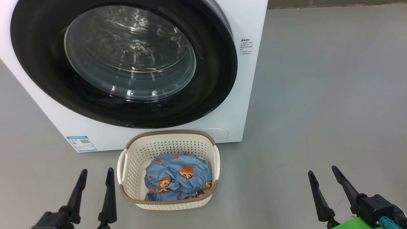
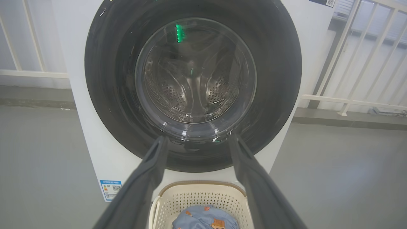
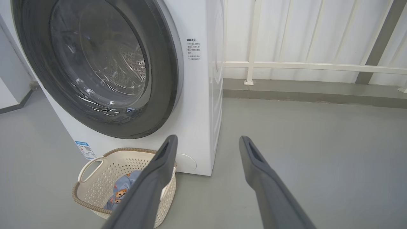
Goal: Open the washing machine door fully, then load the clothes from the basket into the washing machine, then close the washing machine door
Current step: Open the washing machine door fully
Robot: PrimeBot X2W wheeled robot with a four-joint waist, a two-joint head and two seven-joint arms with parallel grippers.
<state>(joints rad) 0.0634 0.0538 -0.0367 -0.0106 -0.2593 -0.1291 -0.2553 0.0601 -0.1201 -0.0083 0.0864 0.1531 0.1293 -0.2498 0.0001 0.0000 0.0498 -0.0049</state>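
I see a big white washing machine standing on the grey floor, on the far side from me. Its big round door with the wide shiny black rim is shut flat on the front. Through the clear glass bowl in its middle I can see the steel drum with little holes. A small blue sticker sits low on the left of the front. Just below the door, on the floor, stands a small cream plastic basket with holes in its sides and a brown rim. It is very near the machine, but I cannot tell if they touch. The light blue clothes with little orange-brown cartoon figures lie bunched inside the basket. My left jaws are wide apart and hold nothing, and their two long dark fingers stand just left of the basket's near end. My right jaws are wide apart and empty too, with their fingers well off to the right of the basket, over the floor. A white railing runs far off on the right.
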